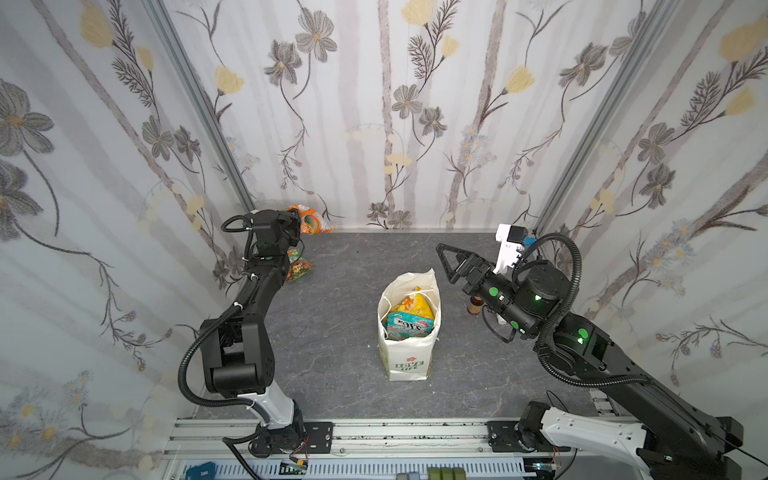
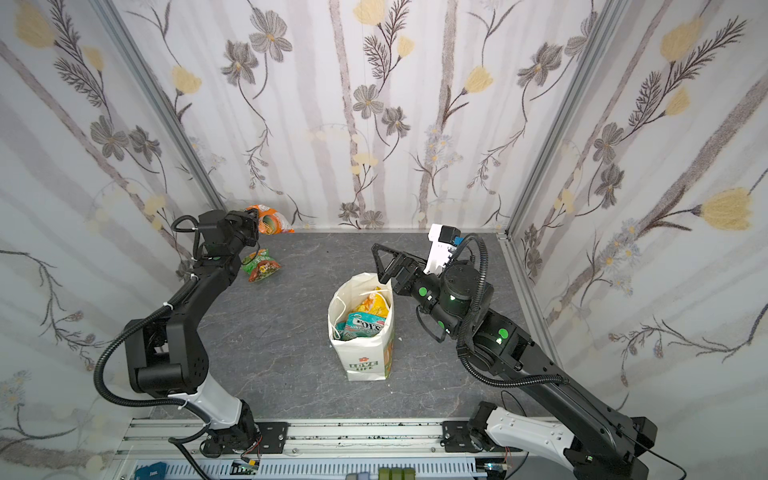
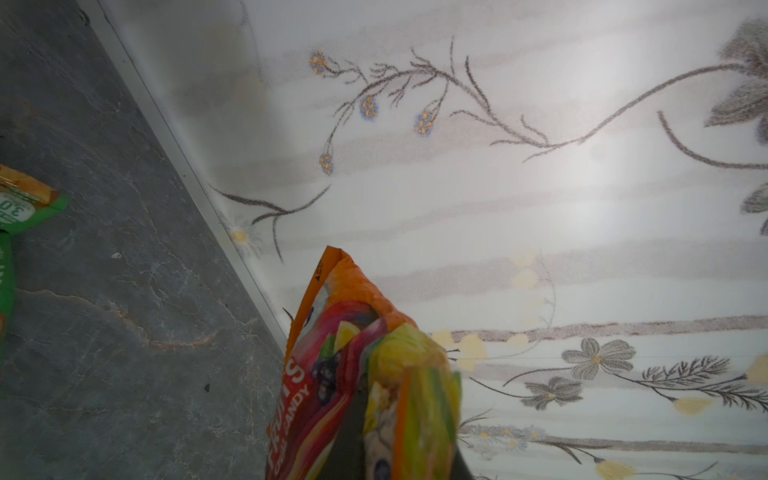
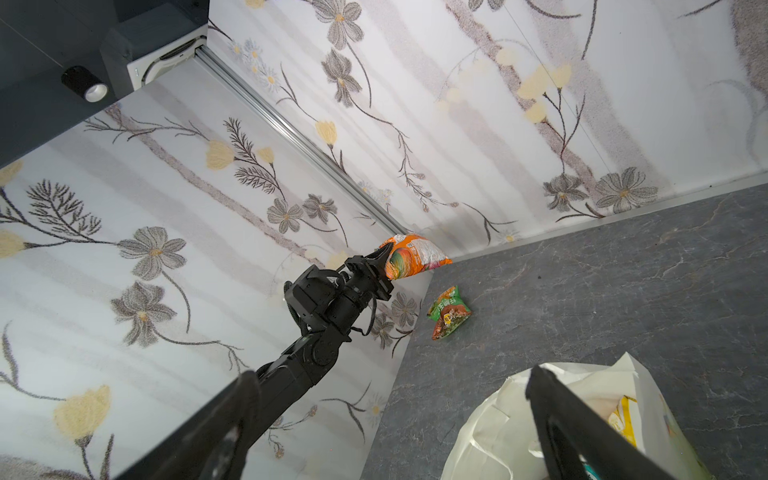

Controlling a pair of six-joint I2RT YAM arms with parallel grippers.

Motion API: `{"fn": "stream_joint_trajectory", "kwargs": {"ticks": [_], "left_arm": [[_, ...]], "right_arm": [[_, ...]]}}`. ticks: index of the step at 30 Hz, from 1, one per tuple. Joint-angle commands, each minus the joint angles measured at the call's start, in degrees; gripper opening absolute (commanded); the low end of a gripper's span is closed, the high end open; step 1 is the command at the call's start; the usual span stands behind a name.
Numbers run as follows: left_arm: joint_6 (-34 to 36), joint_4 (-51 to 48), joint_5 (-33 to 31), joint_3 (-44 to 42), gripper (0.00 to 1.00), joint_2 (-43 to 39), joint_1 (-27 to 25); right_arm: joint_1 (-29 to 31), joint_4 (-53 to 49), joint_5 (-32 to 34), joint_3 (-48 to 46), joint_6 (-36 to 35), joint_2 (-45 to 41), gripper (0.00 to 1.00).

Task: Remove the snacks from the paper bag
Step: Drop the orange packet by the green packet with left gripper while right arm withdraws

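Item: orange packet (image 4: 415,257), pinched in my left gripper (image 4: 384,259) at the bench (image 1: 332,299) far corner. Step: set-down. Next: release near green packet (image 2: 261,266). Right gripper (image 4: 392,386) spread wide, empty, by paper bag (image 1: 405,361); snacks (image 1: 411,316) inside.

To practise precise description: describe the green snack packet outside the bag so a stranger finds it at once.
On the grey table, find the far left corner, where the left gripper holds an orange packet. Just nearer, the green packet lies flat. Only this packet lies loose; other snacks sit in the paper bag.
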Motion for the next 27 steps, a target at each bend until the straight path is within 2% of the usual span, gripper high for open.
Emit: {"fn": "stream_joint_trajectory", "kwargs": {"ticks": [1,6,9,11,20,24,27], "left_arm": [[-2.45,5.15,0.0,1.9,0.0,3.75,0.56],[-9.89,9.03,2.43,3.72,0.0,11.97,1.34],[-15.01,13.14,1.84,3.12,0.0,15.89,1.35],[-15.99,13.65,1.02,3.18,0.0,17.43,1.33],[-8.54,2.21,2.5,8.38,0.0,23.03,1.3],[-8.29,1.32,3.72,10.9,0.05,26.03,1.39],[-4.22,-4.11,5.5,14.26,0.07,27.97,1.56]], "right_arm": [[-0.01,-1.66,0.55,0.8,3.02,0.78,0.99],[-0.04,-4.53,-1.5,1.78,3.67,2.05,0.99],[-0.04,-5.75,-1.87,2.48,4.71,2.82,0.99],[-0.06,-6.14,-2.11,2.88,5.3,3.4,0.99],[0.09,-6.5,-4.15,3.63,6.67,5.2,0.99],[0.06,-7.4,-4.84,4.23,6.71,5.57,0.99],[0.05,-7.89,-4.88,4.46,6.83,5.63,0.99]]}}
